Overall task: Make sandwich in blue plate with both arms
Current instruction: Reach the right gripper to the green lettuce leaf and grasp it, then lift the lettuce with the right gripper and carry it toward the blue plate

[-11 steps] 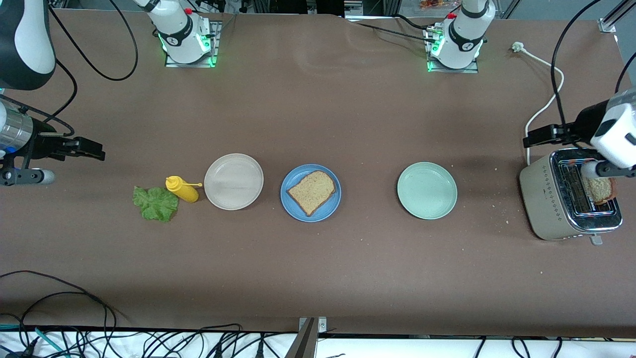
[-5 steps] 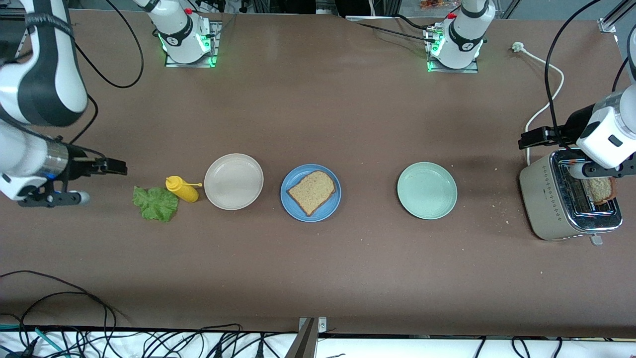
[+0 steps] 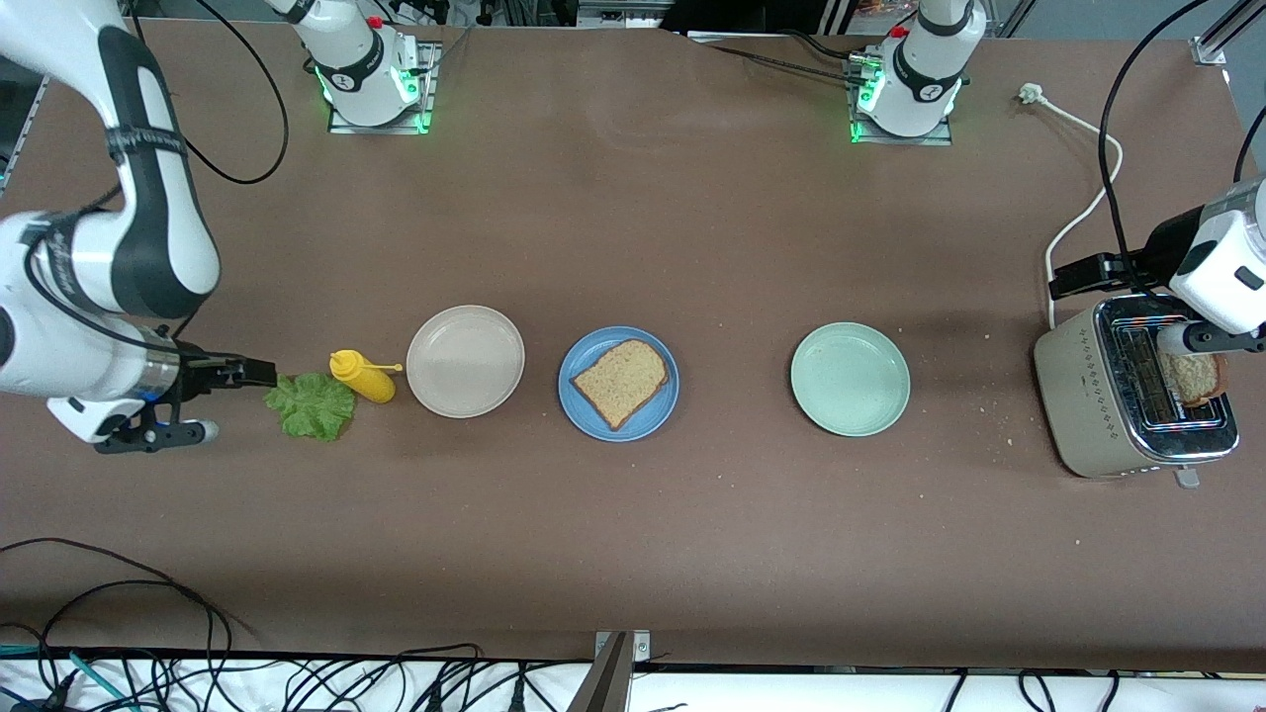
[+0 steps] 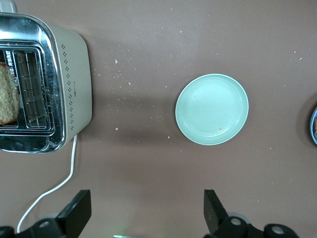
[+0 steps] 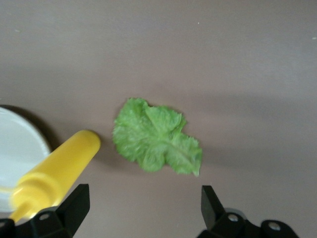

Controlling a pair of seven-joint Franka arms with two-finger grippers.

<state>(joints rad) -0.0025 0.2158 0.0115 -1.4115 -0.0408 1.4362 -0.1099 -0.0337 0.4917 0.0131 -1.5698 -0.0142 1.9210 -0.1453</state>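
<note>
One brown bread slice [image 3: 621, 382] lies flat on the blue plate [image 3: 653, 417] at mid-table. A second slice [image 3: 1193, 377] stands in a slot of the toaster [image 3: 1088, 396] and shows again in the left wrist view [image 4: 7, 94]. The ruffled green lettuce leaf [image 3: 311, 406] lies on the table, clear in the right wrist view [image 5: 156, 142]. My right gripper [image 3: 259, 373] hovers open just beside the leaf, toward the right arm's end, with nothing between its fingers [image 5: 142, 206]. My left gripper [image 3: 1076, 271] hangs open and empty [image 4: 143, 215] over the table by the toaster.
A yellow squeeze bottle [image 3: 363, 377] lies close beside the lettuce, next to a beige plate [image 3: 465, 361]. A pale green plate [image 3: 850, 379] sits between the blue plate and the toaster. The toaster's white cord [image 3: 1083, 213] runs toward the left arm's base. Crumbs dot the table.
My right arm has swung in from its end of the table, and its gripper now reaches the lettuce's edge. The left gripper has only shifted slightly by the toaster.
</note>
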